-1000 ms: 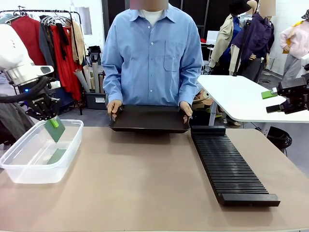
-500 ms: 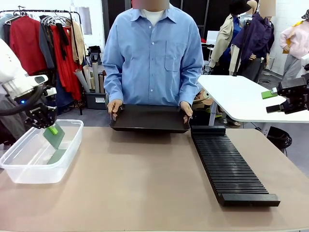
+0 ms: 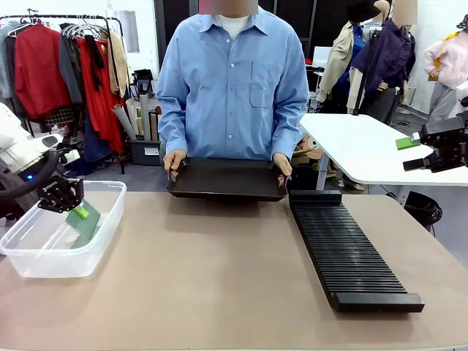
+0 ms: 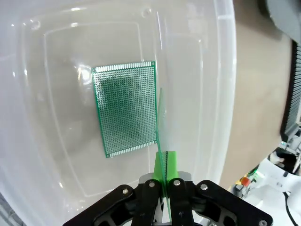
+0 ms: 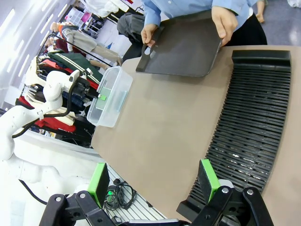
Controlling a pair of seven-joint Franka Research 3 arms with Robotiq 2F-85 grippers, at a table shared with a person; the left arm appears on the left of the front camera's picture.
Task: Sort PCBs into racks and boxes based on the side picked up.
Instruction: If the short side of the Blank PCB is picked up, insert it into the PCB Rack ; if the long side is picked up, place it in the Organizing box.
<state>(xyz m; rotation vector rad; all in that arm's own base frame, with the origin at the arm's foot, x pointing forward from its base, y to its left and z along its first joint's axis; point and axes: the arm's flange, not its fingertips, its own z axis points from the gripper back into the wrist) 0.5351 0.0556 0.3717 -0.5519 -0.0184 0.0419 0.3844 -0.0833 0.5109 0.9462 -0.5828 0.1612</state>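
Note:
My left gripper (image 3: 78, 211) is shut on a green PCB (image 3: 85, 222) and holds it upright inside the clear box (image 3: 44, 256) at the table's left. In the left wrist view that PCB (image 4: 160, 123) stands edge-on between the green pads (image 4: 171, 162), low over the box floor. A second PCB (image 4: 125, 108) lies flat on the box's bottom (image 4: 56, 117). The long black slotted rack (image 3: 351, 248) lies at the right with no boards in it. My right gripper (image 3: 410, 153) hangs open at the far right, with nothing between its fingers (image 5: 209, 178).
A person at the far side holds a shallow black tray (image 3: 227, 180) by both ends over the table's far edge. A white side table (image 3: 365, 150) stands behind the rack. The tan tabletop (image 3: 212, 278) lies between box and rack.
My left gripper has moved down with the PCB, sinking it deeper into the box. The right arm, the person and the tray have stayed still.

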